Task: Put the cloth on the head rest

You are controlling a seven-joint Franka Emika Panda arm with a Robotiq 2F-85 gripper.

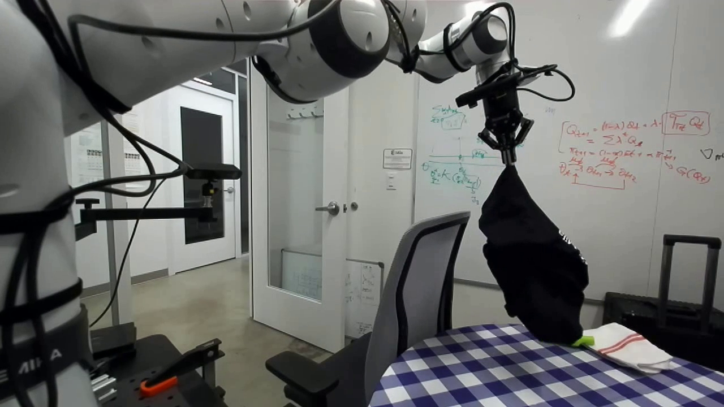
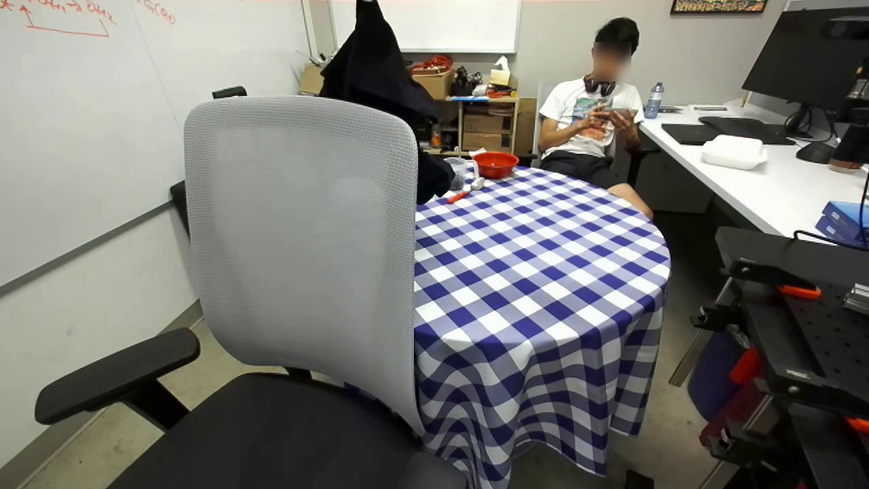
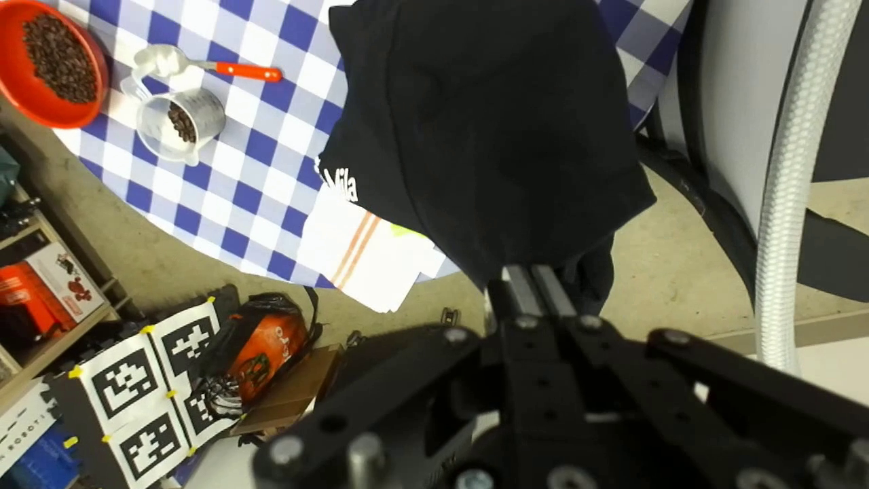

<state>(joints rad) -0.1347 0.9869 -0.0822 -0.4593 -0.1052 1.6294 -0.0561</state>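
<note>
Pincer (image 1: 509,158) clamped on cloth (image 1: 534,257); carrying step judged in hand.
Cloth hangs below pincer; head rest (image 2: 299,103) stands lower, to one side. Next move likely calls for lowering onto the table before release.

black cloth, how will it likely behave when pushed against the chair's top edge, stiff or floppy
Likely floppy: the black cloth bunches where the hand pinches it and droops below. It may sway or twist, since it hangs from one pinched spot. The head rest looks mesh-covered, so it might catch slightly there.
</note>
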